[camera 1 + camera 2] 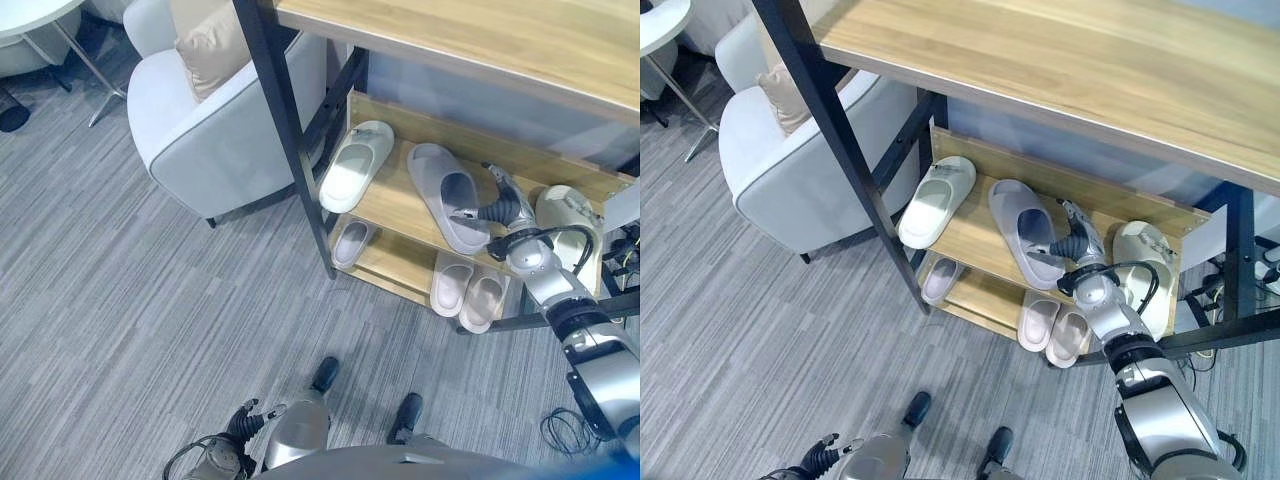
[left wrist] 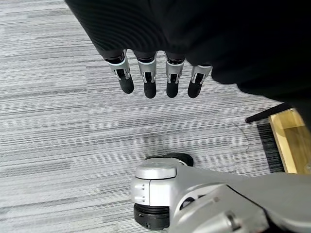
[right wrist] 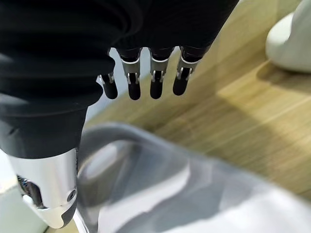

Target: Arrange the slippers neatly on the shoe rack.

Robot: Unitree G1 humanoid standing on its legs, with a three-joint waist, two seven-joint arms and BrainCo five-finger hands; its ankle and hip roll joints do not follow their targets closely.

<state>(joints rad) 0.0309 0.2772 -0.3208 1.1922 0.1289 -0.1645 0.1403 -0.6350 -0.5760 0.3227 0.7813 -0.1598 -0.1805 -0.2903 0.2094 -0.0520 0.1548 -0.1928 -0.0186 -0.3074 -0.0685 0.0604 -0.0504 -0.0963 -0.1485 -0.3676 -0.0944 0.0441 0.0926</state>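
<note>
Shoe rack (image 1: 395, 205): wooden shelves on a black frame, cut off at the right edge of the head views; the back of the middle shelf shows below its top board.

Middle shelf, three slippers counted:
- white slipper (image 1: 355, 163) at the left end, heel at the front edge.
- grey slipper (image 1: 447, 195) in the middle, lying at an angle.
- pale slipper (image 1: 1148, 270) at the right end, partly hidden behind the right arm.

Lower shelf, three more: a single small slipper (image 1: 351, 243) at left, and a pair of light slippers (image 1: 467, 288) side by side at right. Their toes point back under the shelf above.

Right hand (image 1: 505, 205) sits at the grey slipper's right side, fingers (image 3: 154, 77) straight and relaxed, extended over the shelf wood. The thumb seems to touch the slipper's edge; contact is hard to make out.

Left hand (image 2: 155, 73) hangs low over the grey carpet (image 1: 120, 300), fingers straight, holding nothing.

One armchair (image 1: 215, 110) with one cushion (image 1: 210, 45) stands left of the rack.
</note>
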